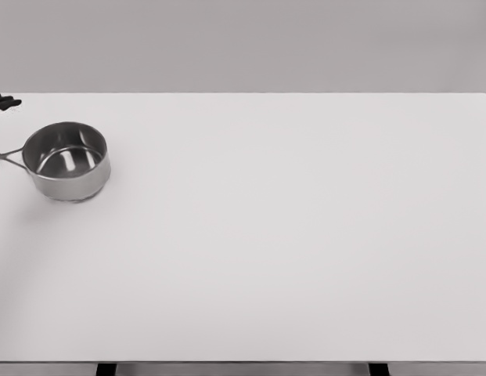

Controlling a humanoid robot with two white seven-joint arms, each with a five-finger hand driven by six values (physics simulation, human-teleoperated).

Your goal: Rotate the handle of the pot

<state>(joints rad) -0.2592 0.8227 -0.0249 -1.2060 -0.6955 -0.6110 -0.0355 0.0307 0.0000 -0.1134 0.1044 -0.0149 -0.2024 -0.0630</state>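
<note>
The pot (68, 160) is sitting at the far left of the bench (289, 235), its handle (8, 155) pointing off the left edge. A robot hand (1, 102) is barely showing there, grip impossible to tell. How much turning remains is unclear.

We're getting bright, flat, even light; the white surface (289, 235) is reading nearly washed out. The pot (68, 160) is throwing only a faint soft shadow and showing a small highlight inside. Focus is holding sharp throughout.
</note>
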